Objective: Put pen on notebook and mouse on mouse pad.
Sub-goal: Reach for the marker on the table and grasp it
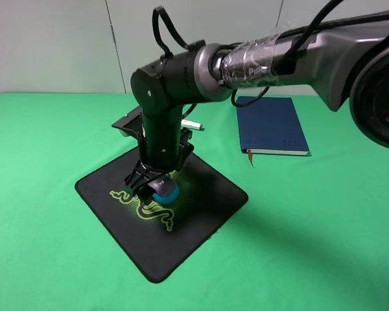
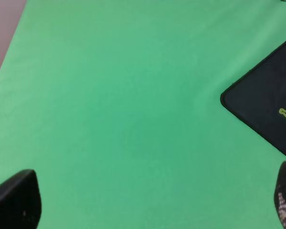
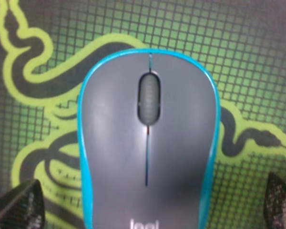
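The green surface carries the black mouse pad, with the navy notebook closed at its 2 o'clock, apart. The right end effector hangs spread wide astride the mouse, which sits on the pad's logo, ungripped. The left end effector, also spread, hovers over bare green. The pen lies on the surface at the notebook's 9 o'clock.

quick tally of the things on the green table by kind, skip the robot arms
pen: 1
notebook: 1
mouse: 1
mouse pad: 1
total: 4
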`<state>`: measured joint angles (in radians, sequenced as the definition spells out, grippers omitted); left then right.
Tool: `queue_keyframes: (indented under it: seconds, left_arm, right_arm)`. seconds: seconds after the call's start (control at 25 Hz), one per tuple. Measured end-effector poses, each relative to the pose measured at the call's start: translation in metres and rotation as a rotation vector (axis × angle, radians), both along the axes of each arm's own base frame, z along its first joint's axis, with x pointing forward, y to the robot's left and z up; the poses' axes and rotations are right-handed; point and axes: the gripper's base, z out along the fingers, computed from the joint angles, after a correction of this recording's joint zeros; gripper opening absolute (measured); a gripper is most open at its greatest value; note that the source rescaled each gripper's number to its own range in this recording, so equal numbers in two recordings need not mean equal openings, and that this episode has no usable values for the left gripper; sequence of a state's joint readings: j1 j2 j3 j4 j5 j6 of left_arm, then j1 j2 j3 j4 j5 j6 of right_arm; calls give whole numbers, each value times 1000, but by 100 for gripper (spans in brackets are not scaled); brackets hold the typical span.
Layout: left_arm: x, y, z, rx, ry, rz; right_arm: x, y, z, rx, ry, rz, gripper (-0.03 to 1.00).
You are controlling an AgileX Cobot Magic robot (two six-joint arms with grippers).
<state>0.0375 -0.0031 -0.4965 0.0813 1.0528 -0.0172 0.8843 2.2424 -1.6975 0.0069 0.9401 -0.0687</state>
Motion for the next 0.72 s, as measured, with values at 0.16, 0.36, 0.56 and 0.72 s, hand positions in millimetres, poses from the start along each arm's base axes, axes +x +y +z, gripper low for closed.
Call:
queue_keyframes:
  seconds: [0.16,0.36,0.56,0.72]
  left_arm:
    - [0,0,0,0,0,0]
    - [0,0,0,0,0,0]
    - [0,0,0,0,0,0]
    - [0,0,0,0,0,0]
  right_arm:
    - [4,4,22,-18,5,11,100]
    - [11,10,52,-10,-28,29,100]
    - [26,7,71,16,-84,48,100]
    - [56,-9,70,25,-109,7,100]
